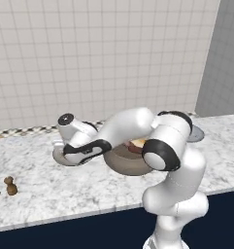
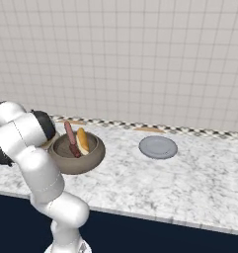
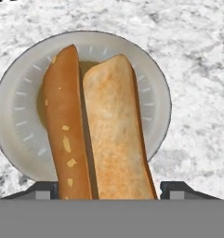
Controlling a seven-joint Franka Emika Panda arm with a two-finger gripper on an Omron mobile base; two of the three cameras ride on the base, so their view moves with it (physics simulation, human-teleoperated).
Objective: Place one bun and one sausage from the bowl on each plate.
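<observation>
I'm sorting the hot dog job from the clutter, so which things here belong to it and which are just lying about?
Job: bowl, its bun and two sausages; brown-centred plate, second bun across it; plain grey plate.
Lying about: two small brown pieces on the counter.

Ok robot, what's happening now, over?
Hand open over brown-centred plate. Bun on it. Bowl holds another bun and two sausages. Grey plate bare.

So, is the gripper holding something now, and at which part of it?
It cannot be told. The bun lies over the plate between the fingertips, with no contact visible.
</observation>
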